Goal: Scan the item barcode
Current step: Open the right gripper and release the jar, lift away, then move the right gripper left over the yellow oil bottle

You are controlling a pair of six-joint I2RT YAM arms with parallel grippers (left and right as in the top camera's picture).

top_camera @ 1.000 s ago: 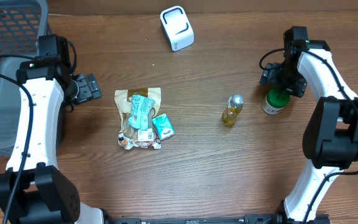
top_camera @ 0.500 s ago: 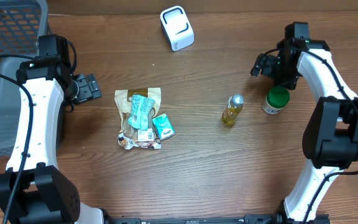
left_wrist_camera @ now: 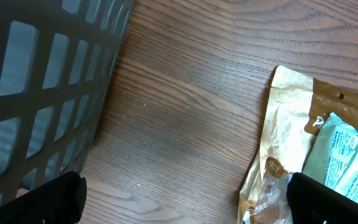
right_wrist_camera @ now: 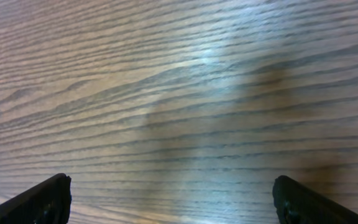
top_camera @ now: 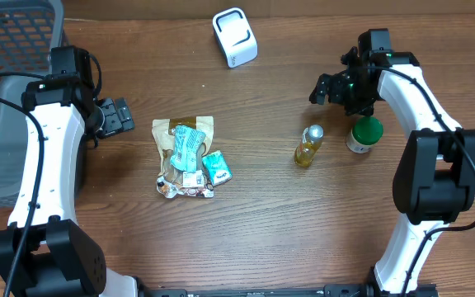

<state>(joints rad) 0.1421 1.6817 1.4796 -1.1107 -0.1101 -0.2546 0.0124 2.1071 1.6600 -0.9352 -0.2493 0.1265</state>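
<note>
A white barcode scanner (top_camera: 235, 37) stands at the back of the table. A green-capped jar (top_camera: 364, 134) stands upright at the right, and a small yellow bottle (top_camera: 308, 146) stands to its left. My right gripper (top_camera: 326, 87) hovers open above and left of the jar, holding nothing; its wrist view shows only bare wood between the fingertips (right_wrist_camera: 39, 202). My left gripper (top_camera: 122, 116) is open and empty beside the basket. A tan snack bag (top_camera: 185, 161) carries a teal packet (top_camera: 187, 146) and a small green packet (top_camera: 216, 167). The left wrist view shows the tan bag (left_wrist_camera: 291, 137) at its right.
A grey mesh basket (top_camera: 7, 91) fills the left edge and shows as a grid wall (left_wrist_camera: 42, 81) in the left wrist view. The table is dark wood.
My right gripper has opened fully and moved away from the green-capped jar to the upper left. The jar stays standing. The left arm has not moved.
</note>
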